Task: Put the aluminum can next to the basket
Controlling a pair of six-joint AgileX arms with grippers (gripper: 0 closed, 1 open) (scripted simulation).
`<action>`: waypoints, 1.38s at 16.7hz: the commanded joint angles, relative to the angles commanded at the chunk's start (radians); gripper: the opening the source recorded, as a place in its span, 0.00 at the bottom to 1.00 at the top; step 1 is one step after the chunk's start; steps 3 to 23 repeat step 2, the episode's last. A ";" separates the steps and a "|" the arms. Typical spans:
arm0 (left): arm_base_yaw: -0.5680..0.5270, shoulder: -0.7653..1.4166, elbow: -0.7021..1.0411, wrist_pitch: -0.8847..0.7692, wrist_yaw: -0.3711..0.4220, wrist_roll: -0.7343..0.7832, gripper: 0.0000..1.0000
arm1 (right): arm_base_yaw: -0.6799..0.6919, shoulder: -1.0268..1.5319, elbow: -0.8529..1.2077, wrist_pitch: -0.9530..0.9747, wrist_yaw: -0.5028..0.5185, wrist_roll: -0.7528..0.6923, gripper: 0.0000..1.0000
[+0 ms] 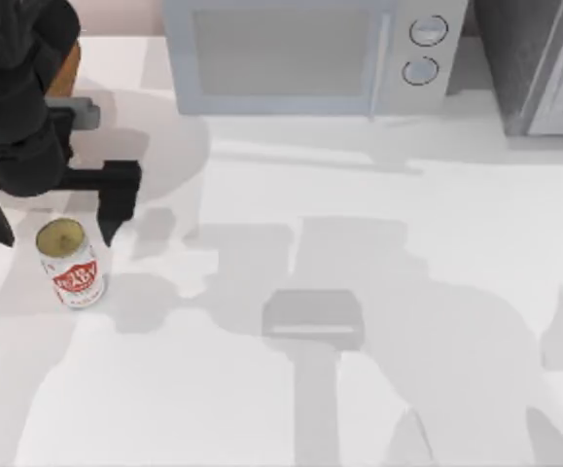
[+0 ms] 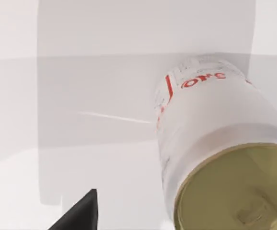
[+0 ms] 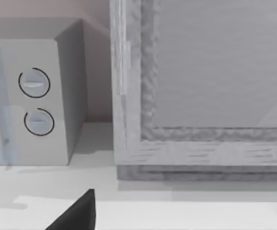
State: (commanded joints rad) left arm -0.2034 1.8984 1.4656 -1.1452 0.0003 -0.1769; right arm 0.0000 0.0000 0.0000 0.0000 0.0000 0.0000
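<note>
White table, microwave at back; left gripper spread above aluminum can.

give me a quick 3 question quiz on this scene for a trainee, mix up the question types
1. True or false: the aluminum can is lying on its side.
2. Multiple choice: which side of the table is the can on, by the top view? A) left B) middle C) right
3. Short answer: what appliance stands at the back of the table, and how many round knobs are on its panel?

Key
1. False. It stands upright, gold top up.
2. A. It stands near the left edge, just in front of the left gripper, whose fingers are spread apart and not touching it.
3. A microwave, with two knobs, one above the other.
</note>
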 joint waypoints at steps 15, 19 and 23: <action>0.000 -0.008 0.014 -0.015 0.000 0.000 1.00 | 0.000 0.000 0.000 0.000 0.000 0.000 1.00; 0.000 -0.008 0.014 -0.015 0.000 0.000 1.00 | 0.000 0.000 0.000 0.000 0.000 0.000 1.00; 0.000 -0.008 0.014 -0.015 0.000 0.000 1.00 | 0.000 0.000 0.000 0.000 0.000 0.000 1.00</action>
